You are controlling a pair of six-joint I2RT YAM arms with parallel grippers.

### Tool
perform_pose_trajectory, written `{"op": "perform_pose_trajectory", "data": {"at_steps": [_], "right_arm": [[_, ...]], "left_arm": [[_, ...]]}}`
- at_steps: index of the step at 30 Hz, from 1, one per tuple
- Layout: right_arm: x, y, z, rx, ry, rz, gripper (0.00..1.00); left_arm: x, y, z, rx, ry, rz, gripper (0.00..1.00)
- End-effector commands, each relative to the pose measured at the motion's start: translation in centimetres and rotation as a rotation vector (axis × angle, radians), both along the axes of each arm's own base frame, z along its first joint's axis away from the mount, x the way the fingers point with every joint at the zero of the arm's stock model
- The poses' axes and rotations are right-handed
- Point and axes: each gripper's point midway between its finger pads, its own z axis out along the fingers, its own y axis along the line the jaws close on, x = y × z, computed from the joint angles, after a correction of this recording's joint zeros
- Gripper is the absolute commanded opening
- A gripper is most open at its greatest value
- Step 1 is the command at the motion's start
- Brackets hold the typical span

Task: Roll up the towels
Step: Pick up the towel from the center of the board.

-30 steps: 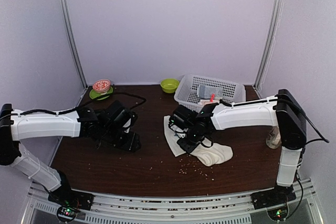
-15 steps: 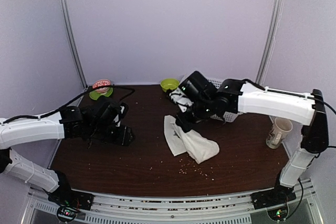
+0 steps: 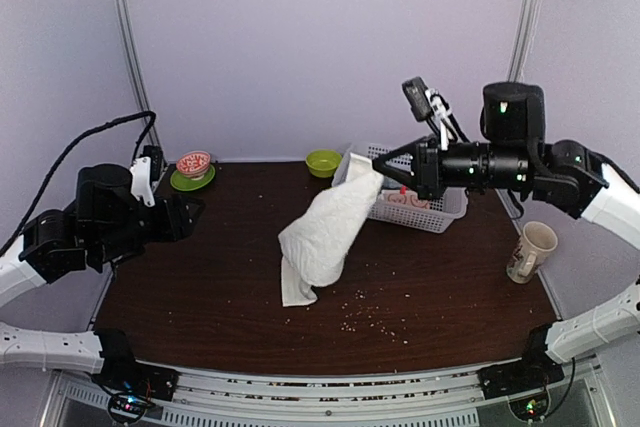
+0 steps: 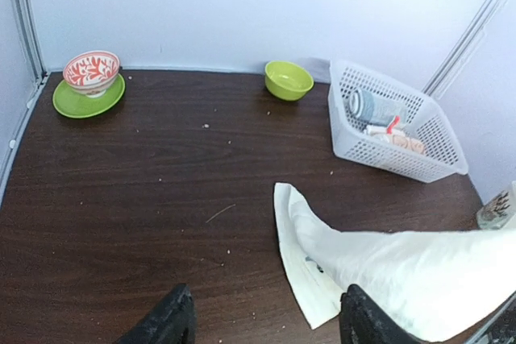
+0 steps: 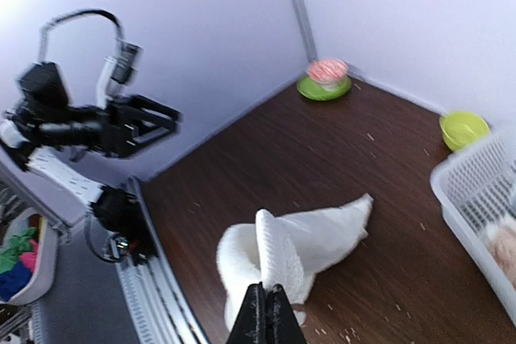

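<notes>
Cream towel, now mostly aloft over crumb-speckled dark table, lilac walls

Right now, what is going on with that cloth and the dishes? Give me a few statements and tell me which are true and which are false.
1. The right gripper is shut on the white towel and holds it up. True.
2. The white towel hangs wholly clear of the table. False: its lower end rests on the table.
3. The left gripper grips a cloth too. False: it is open and empty.
4. A grey-blue rolled towel lies in the white basket. True.
5. The red-patterned bowl sits in the white basket. False: it stands on a green plate in the far left corner.
</notes>
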Motion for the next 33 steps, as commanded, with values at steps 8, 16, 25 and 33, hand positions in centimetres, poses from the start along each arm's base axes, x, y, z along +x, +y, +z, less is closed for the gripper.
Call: {"op": "perform_pose_trajectory", "data": {"at_steps": [8, 16, 25, 33], "right_arm": [[-0.8, -10.8, -18.2, -0.207, 0.209, -0.340, 0.00], [-3.4, -10.5, -22.1, -0.239, 0.303, -0.229, 0.00], [-3.4, -10.8, -22.2, -0.200, 0.298, -0.250, 0.00], [-3.4, -11.1, -22.1, -0.198, 0.303, -0.267, 0.00]], "left_arm": [[3.4, -5.1, -9.4, 0.209, 0.199, -0.083, 0.63], [8.1, -8.7, -15.3, 0.186, 0.417, -0.147, 0.61], [14.2, -11.8, -20.2, 0.041, 0.624, -0.144, 0.50], [17.3, -13.9, -21.9, -0.037, 0.713, -0.142, 0.49]]}}
